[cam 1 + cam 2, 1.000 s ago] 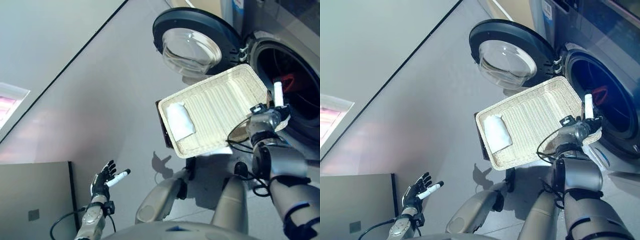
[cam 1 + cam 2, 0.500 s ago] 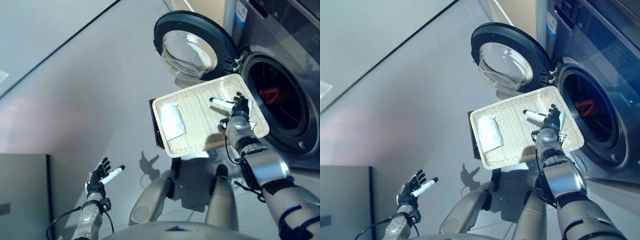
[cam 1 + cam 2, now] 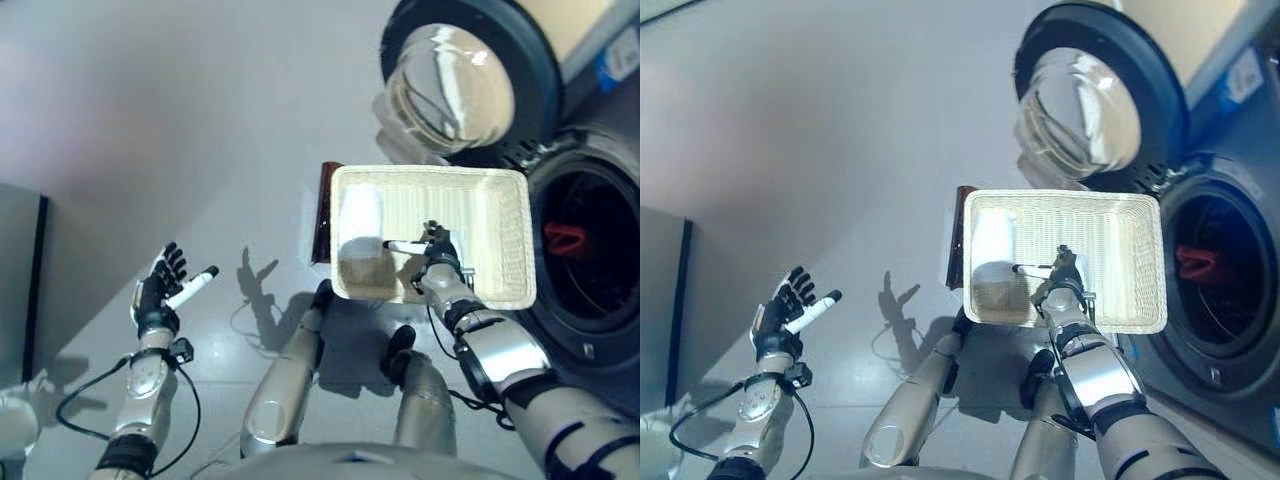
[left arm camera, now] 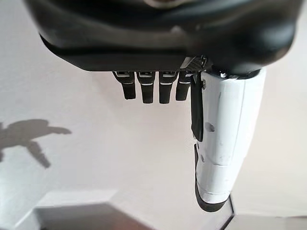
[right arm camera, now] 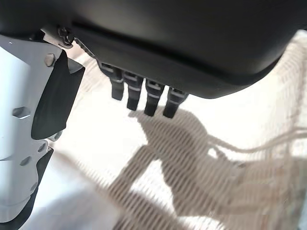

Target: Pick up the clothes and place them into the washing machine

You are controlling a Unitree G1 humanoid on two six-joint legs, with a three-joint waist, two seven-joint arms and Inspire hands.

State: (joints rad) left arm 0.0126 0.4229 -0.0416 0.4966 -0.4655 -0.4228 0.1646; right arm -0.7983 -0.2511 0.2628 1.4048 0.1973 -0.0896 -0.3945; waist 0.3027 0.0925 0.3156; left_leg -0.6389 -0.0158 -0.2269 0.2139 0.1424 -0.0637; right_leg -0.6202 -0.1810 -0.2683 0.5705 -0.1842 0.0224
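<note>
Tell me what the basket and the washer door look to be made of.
Basket: pale woven wicker or similar fibre, matte; the weave ribs show, seen close in the right wrist view. Washer door: clear glossy bowl, glass or plastic, in a dark ring that looks like plastic.

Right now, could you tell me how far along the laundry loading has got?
Done: a red garment already lies in the washing machine, whose door stands open. In hand: the right hand is open over the wicker basket, holding nothing. Left: the white cloth is in the basket. The left hand hangs open, idle.
</note>
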